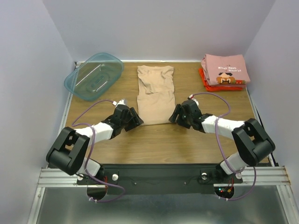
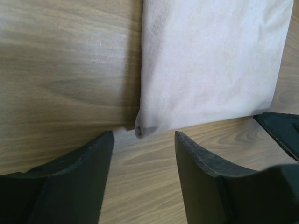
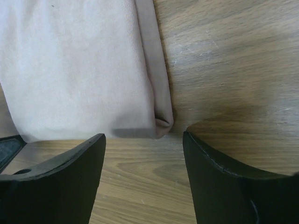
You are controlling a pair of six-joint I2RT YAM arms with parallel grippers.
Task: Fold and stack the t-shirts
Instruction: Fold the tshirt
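View from above of a wooden desk point(image 1: 159, 140) enclosed by pale walls. A tan t-shirt point(image 1: 155, 94) lies flat in the middle of the frame, folded into a long, narrow panel running from top to bottom. At the upper right, a dusty pink t-shirt point(image 1: 225, 69) with a pixel-style cartoon print and dark lettering sits folded on top of a folded red-orange t-shirt point(image 1: 203, 77), whose edges show at the left and lower sides of the pile. A translucent teal tub point(image 1: 93, 76) rests at the upper left.

Two black arms reach in from the bottom of the frame. The left gripper point(image 1: 135, 119) sits at the lower left corner of the tan shirt, and the right gripper point(image 1: 174, 114) sits at its lower right corner.

In both wrist views, the black fingers point(image 2: 84, 163) are spread apart with bare wood between them, grasping nothing. The shirt's folded corner lies just ahead of each gap.
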